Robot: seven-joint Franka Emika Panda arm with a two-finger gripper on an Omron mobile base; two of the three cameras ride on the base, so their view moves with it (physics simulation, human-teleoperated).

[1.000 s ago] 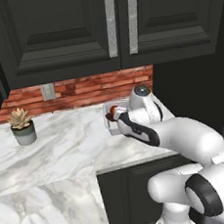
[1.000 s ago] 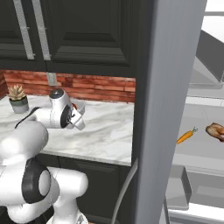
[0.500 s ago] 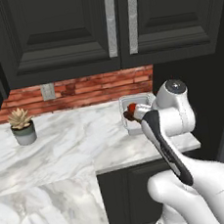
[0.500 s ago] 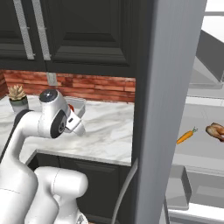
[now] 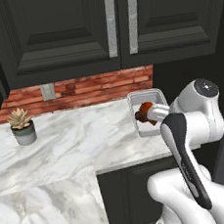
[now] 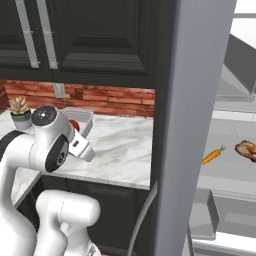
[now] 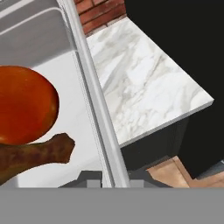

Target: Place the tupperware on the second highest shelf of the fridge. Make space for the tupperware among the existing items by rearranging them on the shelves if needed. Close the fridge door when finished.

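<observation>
The marble desk (image 5: 78,142) is mostly bare, so there is wide free room to the left of the food tub (image 5: 146,111). Only a small potted plant (image 5: 22,126) stands at the far left, near the brick wall (image 5: 82,90). Dark cabinets (image 5: 99,27) hang low above the desk and limit the height. On the right, the grey fridge door (image 6: 192,125) stands between the desk and the fridge shelf (image 6: 227,172), where a carrot (image 6: 212,155) and a meat piece (image 6: 247,149) lie.

One tupperware (image 5: 147,112), one potted plant (image 5: 22,125), one carrot (image 6: 212,155) (two meat pieces (image 6: 247,149))
</observation>
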